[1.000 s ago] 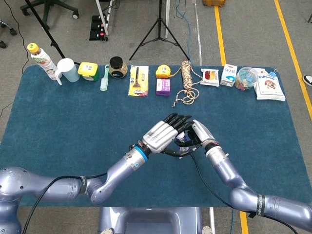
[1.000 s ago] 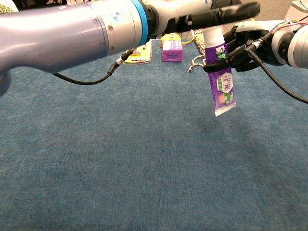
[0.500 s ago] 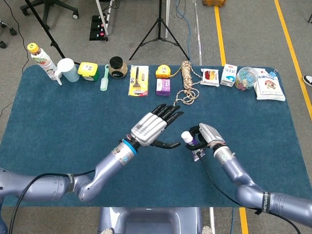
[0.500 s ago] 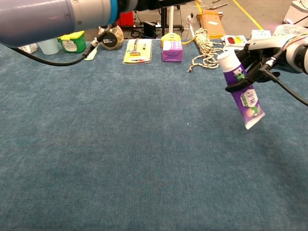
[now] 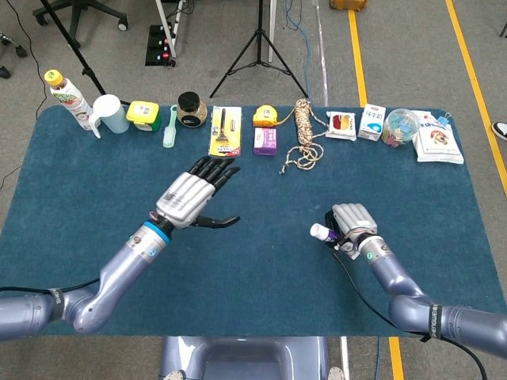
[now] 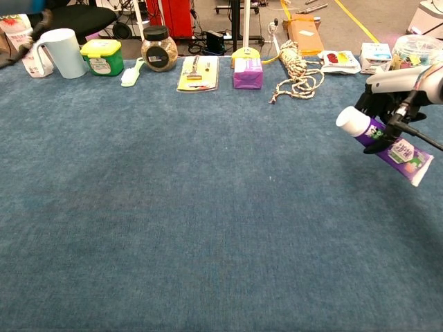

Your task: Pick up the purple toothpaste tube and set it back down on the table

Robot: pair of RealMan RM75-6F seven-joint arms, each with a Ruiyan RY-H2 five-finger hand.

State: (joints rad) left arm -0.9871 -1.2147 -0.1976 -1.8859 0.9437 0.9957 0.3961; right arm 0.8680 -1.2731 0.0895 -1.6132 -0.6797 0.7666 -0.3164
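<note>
From the head view, the row along the far edge of the blue table (image 5: 95,190) starts at the left with a drink bottle (image 5: 66,96), then a pale blue jug (image 5: 110,114), a green tub with a yellow lid (image 5: 142,115) and a dark-lidded jar (image 5: 190,109); what the jug and tub hold cannot be seen. Further right of the jar sit a small purple box (image 5: 265,141), a rope coil (image 5: 303,133) and a clear round tub of coloured bits (image 5: 400,126). The left hand (image 5: 190,200) hovers in front of the jar, fingers spread flat, holding nothing. The right hand (image 5: 354,227) is well to the right of it, gripping the purple toothpaste tube (image 5: 326,233), white cap pointing left. Wide bare cloth lies between the hands and toward the near edge.

From the chest view, the jar (image 6: 159,48) shows brownish contents through its glass. Far right of it, the right hand (image 6: 387,104) holds the tube (image 6: 384,143) tilted above the cloth, cap up-left, crimped end low toward the right edge. The whole near stretch of table is open.
</note>
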